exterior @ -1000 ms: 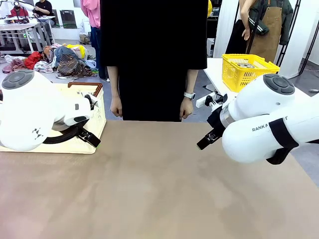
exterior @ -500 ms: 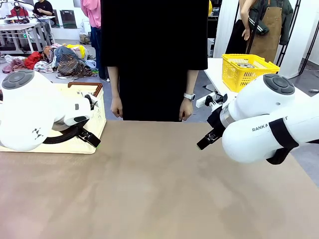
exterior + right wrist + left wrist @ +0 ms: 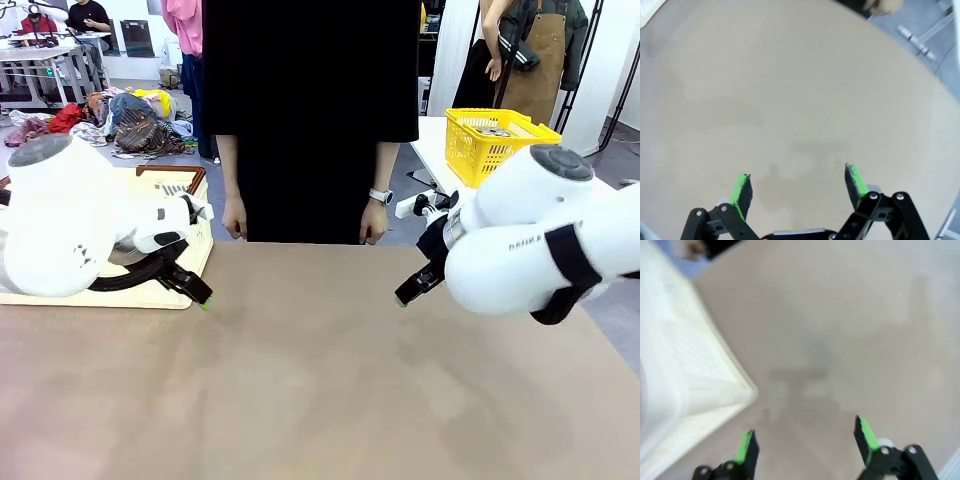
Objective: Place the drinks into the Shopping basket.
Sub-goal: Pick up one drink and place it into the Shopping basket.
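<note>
Start of the packing task. The left gripper (image 3: 805,437) and the right gripper (image 3: 799,184) both hang with jaws spread wide and nothing between the green pads, low over the bare brown table top (image 3: 320,380). The large cream-white slotted plastic Shopping basket (image 3: 168,169) with its brown rim stands at the table's left side, partly behind the left arm. Where the slim metal drinks are cannot be told. Hazards, as judged: the left gripper sits just beside the basket's corner, so a careless swing could shove the crate. The person's hands (image 3: 234,215) hang at the far edge, within reach of either arm. The small yellow mesh basket (image 3: 495,140) on the right could be mistaken for the target
</note>
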`<action>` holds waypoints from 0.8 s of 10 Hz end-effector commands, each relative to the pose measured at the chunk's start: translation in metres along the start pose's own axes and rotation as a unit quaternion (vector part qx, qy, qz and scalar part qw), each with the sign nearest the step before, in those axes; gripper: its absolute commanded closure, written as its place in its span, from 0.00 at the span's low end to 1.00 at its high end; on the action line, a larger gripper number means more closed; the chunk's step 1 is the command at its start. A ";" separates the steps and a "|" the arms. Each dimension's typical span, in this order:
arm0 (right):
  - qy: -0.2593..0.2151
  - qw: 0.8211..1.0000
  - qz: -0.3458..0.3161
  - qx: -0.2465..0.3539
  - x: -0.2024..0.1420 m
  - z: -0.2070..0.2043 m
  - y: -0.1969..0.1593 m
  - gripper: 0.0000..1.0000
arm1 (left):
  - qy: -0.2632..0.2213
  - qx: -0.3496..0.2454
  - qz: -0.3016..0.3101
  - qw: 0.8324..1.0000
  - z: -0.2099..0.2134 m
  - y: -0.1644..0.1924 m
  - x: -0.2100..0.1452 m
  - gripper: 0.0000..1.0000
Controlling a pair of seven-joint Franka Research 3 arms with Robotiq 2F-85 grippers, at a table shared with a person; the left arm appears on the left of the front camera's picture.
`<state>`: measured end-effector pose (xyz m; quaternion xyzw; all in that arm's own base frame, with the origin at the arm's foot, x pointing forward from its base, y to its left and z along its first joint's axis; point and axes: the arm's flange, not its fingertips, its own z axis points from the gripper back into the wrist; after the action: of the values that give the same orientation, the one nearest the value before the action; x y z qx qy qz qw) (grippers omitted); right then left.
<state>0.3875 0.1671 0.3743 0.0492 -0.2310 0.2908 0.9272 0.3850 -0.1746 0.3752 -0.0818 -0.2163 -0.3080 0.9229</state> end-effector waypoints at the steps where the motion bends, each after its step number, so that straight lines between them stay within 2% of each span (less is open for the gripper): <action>1: 0.031 0.987 -0.111 0.114 0.003 0.055 -0.020 0.00 | 0.052 -0.120 0.079 0.988 0.054 -0.001 0.003 0.00; 2: 0.041 0.974 -0.161 0.152 0.003 0.083 -0.031 0.00 | 0.063 -0.171 0.113 0.977 0.077 -0.008 0.003 0.00; 3: 0.015 0.957 -0.185 0.222 -0.006 0.116 -0.044 0.00 | 0.031 -0.248 0.116 0.961 0.106 -0.001 -0.002 0.00; 5: -0.037 0.924 -0.217 0.313 -0.045 0.177 -0.086 0.00 | -0.076 -0.282 0.169 0.941 0.186 0.048 -0.040 0.00; 6: -0.073 0.902 -0.221 0.364 -0.079 0.205 -0.117 0.00 | -0.142 -0.285 0.199 0.927 0.227 0.082 -0.075 0.00; 7: -0.109 0.885 -0.266 0.367 -0.118 0.223 -0.149 0.00 | -0.209 -0.288 0.233 0.905 0.257 0.116 -0.120 0.00; 8: -0.140 0.861 -0.326 0.365 -0.165 0.234 -0.182 0.00 | -0.272 -0.303 0.290 0.866 0.272 0.156 -0.173 0.00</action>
<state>0.2813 -0.0813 0.5382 0.4724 -0.1866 0.0726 0.8584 0.2712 0.0760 0.5681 -0.4602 -0.2763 -0.0763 0.8403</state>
